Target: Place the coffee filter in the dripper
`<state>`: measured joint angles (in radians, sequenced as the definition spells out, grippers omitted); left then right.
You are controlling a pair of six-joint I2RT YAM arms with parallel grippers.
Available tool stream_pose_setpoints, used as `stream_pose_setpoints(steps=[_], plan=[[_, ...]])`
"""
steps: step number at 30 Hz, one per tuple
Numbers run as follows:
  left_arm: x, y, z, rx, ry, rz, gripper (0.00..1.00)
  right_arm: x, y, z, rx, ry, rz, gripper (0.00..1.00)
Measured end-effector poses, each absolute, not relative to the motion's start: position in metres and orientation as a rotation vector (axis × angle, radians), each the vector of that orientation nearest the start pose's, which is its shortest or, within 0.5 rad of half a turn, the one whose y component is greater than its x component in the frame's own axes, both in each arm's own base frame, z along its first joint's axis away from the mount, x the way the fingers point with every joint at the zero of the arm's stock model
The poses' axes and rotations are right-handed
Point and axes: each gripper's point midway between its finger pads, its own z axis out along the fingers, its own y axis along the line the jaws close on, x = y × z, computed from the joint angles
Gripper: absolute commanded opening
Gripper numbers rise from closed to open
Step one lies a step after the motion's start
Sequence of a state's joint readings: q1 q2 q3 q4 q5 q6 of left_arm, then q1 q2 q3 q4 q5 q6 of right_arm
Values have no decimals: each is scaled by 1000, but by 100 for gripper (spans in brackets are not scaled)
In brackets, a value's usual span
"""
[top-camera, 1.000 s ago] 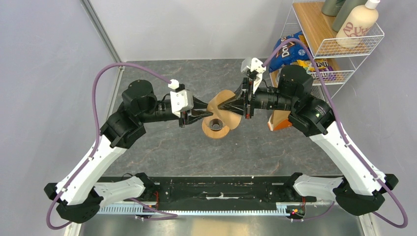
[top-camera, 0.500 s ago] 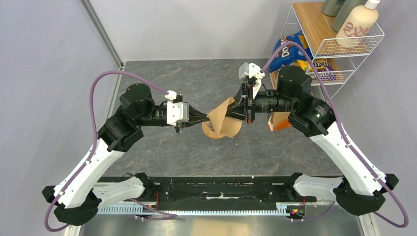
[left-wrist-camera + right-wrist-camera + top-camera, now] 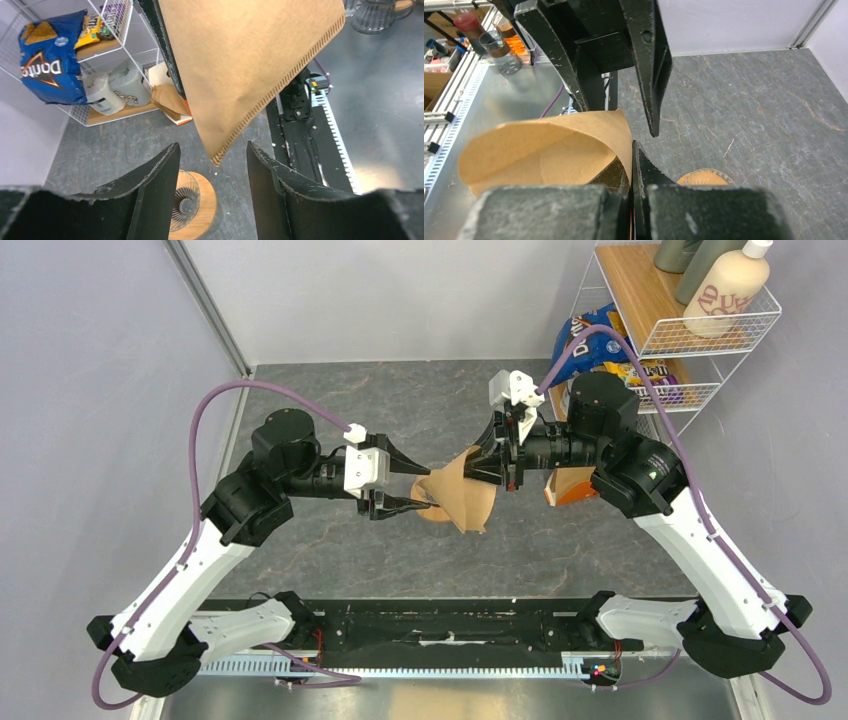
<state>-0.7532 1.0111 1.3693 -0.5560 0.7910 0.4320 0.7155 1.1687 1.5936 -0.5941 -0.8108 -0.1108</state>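
The tan-brown coffee filter (image 3: 465,490) hangs in the air, pinched at its edge by my right gripper (image 3: 480,466), which is shut on it. In the right wrist view the filter (image 3: 549,150) curls open to the left of the shut jaws (image 3: 632,146). My left gripper (image 3: 412,482) is open and empty, just left of the filter, its fingers (image 3: 649,75) apart. In the left wrist view the filter's pointed corner (image 3: 250,65) hangs above the gap between the jaws (image 3: 212,148). The dripper (image 3: 192,205) stands on the table below, mostly covered by the filter from above (image 3: 432,513).
A white wire rack (image 3: 690,330) at the back right holds a blue chip bag (image 3: 585,340) and bottles. An orange-brown paper bag (image 3: 568,485) stands under my right arm. Glass cups (image 3: 499,47) sit beyond the table's near edge.
My left gripper has opened and let go of the filter. The filter now hangs from the right gripper alone, lower over the dripper.
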Motion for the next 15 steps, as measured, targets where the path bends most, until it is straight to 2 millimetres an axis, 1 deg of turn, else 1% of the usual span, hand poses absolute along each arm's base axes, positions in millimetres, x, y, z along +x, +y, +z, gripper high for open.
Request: stream_pose_setpoints(steps=[2,7,13,15], plan=[[132,-280,401,1437,1100,-946,65,147,293,437,-1287,1309,1125,0],[125,-283,403,1450,1125,-1016,64,148,293,434,-1355,1270,1089,0],[118,-286,401,1464,1141,-1061,50,147,292,428,-1400,1246,1064,0],[118,-289,399,1466,1156,-1073,42,147,293,427,-1411,1241,1062,0]])
